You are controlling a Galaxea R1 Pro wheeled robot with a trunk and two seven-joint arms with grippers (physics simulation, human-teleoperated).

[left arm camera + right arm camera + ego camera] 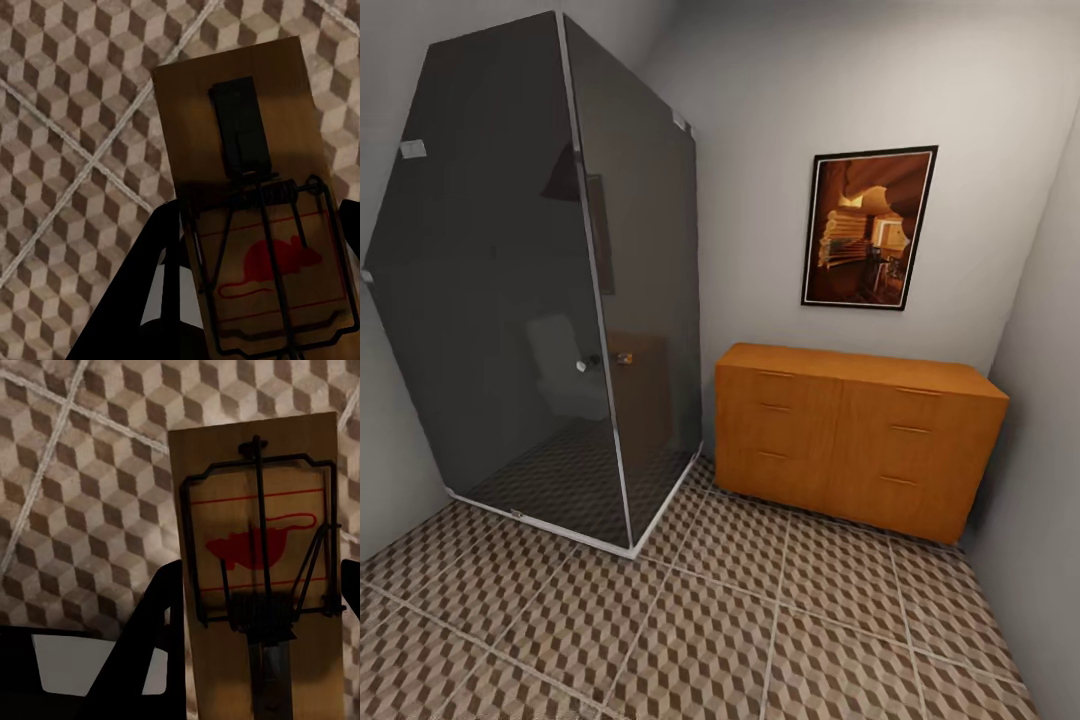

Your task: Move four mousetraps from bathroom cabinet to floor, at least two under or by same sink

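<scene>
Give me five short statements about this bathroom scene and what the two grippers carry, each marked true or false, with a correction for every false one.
1. The left gripper holds a mousetrap. True.
2. The right gripper is empty. False: it also holds a mousetrap, printed with a red mouse.
3. The cabinet has a drawer pulled open. False: all its drawer fronts sit flush.
4. A framed picture hangs on the wall above the cabinet. True.
5. The shower enclosure stands to the right of the cabinet in the head view. False: it stands to its left, on the bathroom floor.
</scene>
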